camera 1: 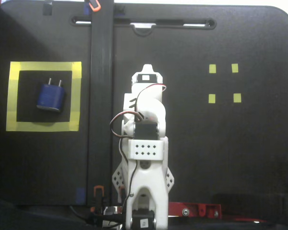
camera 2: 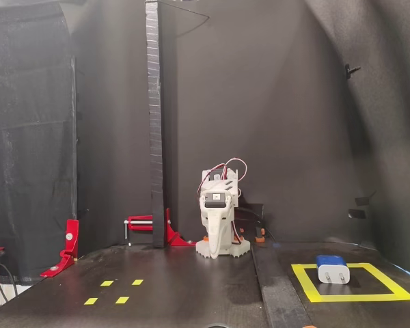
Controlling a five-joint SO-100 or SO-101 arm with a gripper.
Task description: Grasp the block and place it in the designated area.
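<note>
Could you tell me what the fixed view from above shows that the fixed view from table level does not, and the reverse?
Only the fixed view from above shows the small dark blue plug adapter's two metal prongs pointing up-picture, and the square yellow tape frame's full outline.

Only the table-level fixed view shows the adapter's white prong face and the tall black post standing upright.

Both show the adapter resting inside the frame, the folded white arm well apart from it, and four tiny yellow tape squares.
</note>
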